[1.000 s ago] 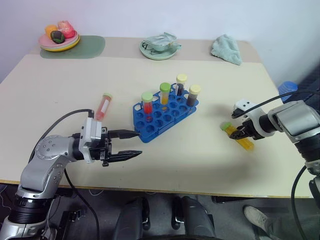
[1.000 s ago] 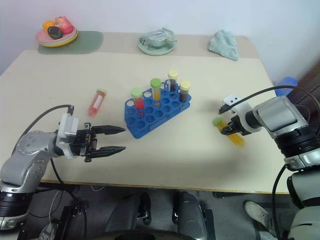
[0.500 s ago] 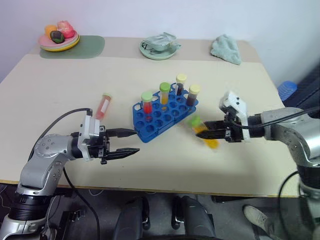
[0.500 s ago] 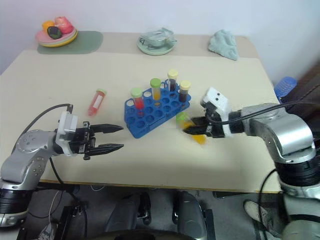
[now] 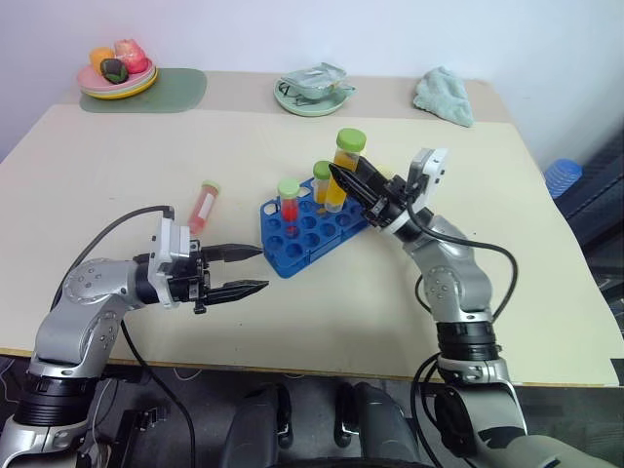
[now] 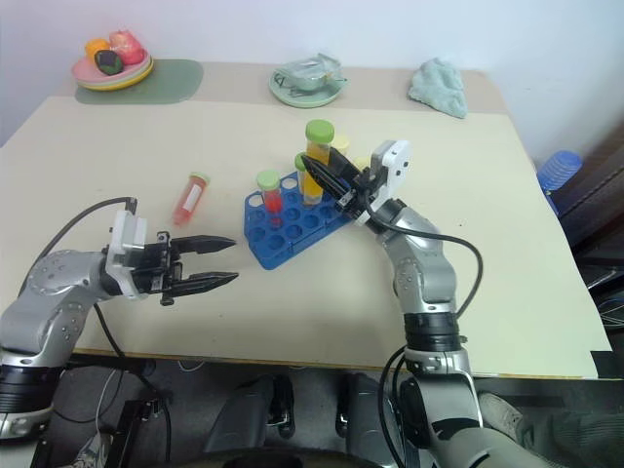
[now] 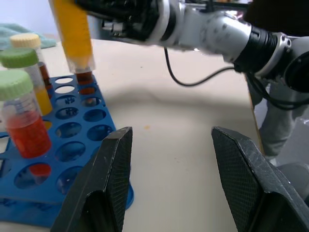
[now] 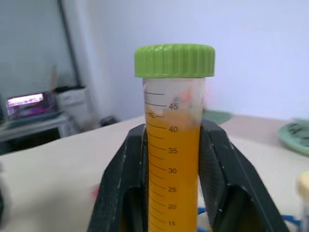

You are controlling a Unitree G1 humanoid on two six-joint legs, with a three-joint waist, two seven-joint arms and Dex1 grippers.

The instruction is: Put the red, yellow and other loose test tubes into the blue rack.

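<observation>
Beige table (image 5: 117, 175), 1 blue rack (image 5: 307, 234); 1 loose red tube (image 5: 203, 206)

Your two head views look down over the table (image 5: 117, 195); both share the blue rack (image 5: 312, 229). Your left wrist view looks close along its claw at this rack (image 7: 72, 145).

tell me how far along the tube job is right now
Done: several capped tubes already stand in the blue rack, including a red one with a green cap. In hand: the right gripper is shut on a yellow tube with a green cap, upright over the rack's far end, not yet in a hole. Left: the red tube lying on the table beside the rack. The left gripper is open and empty.
</observation>
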